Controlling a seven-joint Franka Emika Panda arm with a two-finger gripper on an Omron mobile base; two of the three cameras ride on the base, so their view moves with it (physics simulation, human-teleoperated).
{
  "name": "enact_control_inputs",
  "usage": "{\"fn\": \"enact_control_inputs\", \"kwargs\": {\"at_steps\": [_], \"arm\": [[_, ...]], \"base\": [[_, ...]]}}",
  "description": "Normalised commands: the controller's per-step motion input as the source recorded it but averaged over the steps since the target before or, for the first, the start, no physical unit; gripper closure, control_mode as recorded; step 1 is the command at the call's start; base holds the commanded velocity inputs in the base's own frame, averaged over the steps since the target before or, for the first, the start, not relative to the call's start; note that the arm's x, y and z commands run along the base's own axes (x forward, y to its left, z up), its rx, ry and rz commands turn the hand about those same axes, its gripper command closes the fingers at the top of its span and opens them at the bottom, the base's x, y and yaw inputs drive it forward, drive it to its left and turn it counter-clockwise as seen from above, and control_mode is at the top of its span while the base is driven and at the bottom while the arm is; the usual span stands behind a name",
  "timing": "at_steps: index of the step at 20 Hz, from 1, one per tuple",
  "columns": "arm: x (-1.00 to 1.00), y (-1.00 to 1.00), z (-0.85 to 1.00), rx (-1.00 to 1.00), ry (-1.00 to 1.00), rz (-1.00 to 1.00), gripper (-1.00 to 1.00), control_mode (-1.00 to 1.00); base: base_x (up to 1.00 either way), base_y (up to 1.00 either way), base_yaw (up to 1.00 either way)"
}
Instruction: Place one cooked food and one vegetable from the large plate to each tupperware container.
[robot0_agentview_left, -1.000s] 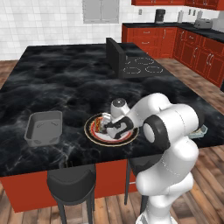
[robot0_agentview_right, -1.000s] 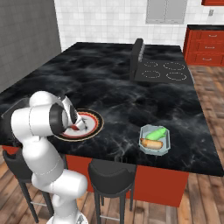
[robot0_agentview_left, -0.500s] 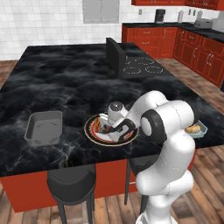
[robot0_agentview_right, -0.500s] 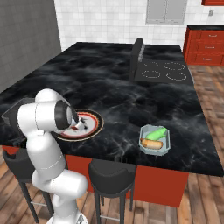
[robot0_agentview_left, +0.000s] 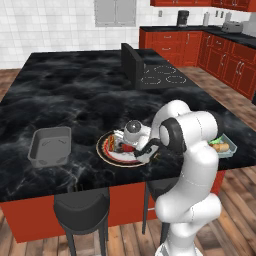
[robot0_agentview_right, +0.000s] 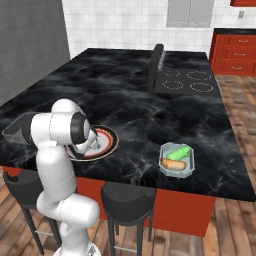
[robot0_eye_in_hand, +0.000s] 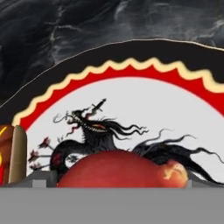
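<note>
Your arm reached down over the large plate (robot0_agentview_left: 106, 150) on the black marble table (robot0_agentview_left: 75, 95), fingers spread wide and holding nothing.

You had one plate and two tupperware containers: the grey container (robot0_agentview_left: 50, 146) sat empty, well to the left of the plate, and the pale green container (robot0_agentview_right: 176, 161) sat near the table's right front corner, with one green vegetable (robot0_agentview_right: 179, 152) and one orange-brown cooked food (robot0_agentview_right: 173, 164) in it. In the hand view, a round red food (robot0_eye_in_hand: 120, 169) lay on the plate's white centre just in front of the fingers and between them; whether they touched it, you couldn't tell.
</note>
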Motion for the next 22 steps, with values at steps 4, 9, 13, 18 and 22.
{"fn": "enact_control_inputs", "kwargs": {"at_steps": [4, 9, 13, 18, 22], "arm": [[0.0, -0.08, -0.6, 0.0, -0.13, 0.0, 1.0, -1.0], [-0.04, -0.09, -0.21, 0.03, -0.03, 0.0, 1.0, -1.0], [-0.27, -0.15, 0.01, 0.16, 0.0, 0.05, 1.0, -1.0], [-0.08, -0.09, 0.29, 0.24, 0.02, 0.1, 1.0, -1.0], [0.0, -0.03, 0.78, 0.18, 0.14, 0.03, 1.0, -1.0]], "base": [[0.0, 0.0, 0.0], [0.0, 0.0, 0.0], [0.0, 0.0, 0.0], [0.0, 0.0, 0.0], [0.0, 0.0, 0.0]]}}
